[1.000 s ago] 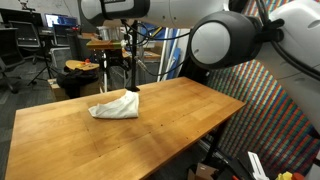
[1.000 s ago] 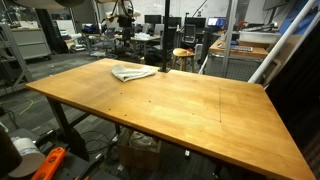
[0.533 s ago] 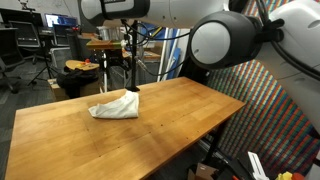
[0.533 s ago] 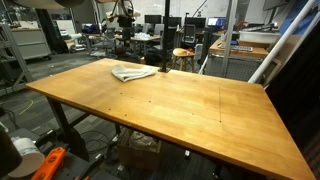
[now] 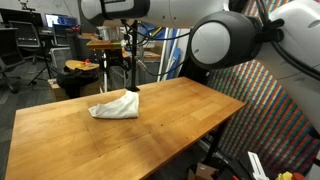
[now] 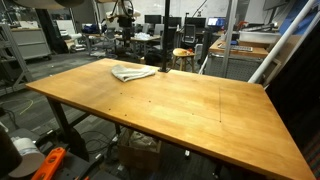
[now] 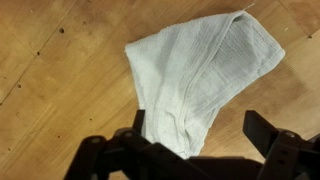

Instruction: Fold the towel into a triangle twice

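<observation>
The towel (image 5: 115, 106) is a white cloth lying folded in a rough wedge on the wooden table (image 5: 150, 135), near its far edge; it also shows as a small pale heap (image 6: 132, 72). My gripper (image 5: 133, 86) hangs well above the towel's end. In the wrist view the towel (image 7: 195, 70) fills the middle, its narrow end running down between the fingers. The gripper (image 7: 200, 128) is open: one finger (image 7: 138, 122) is high over the cloth's edge, the other over bare wood. Nothing is held.
The arm's large white joints (image 5: 225, 40) crowd one exterior view. Behind the table stand a stool (image 6: 181, 57), desks, monitors and stands. A patterned panel (image 5: 275, 110) rises beside the table's edge.
</observation>
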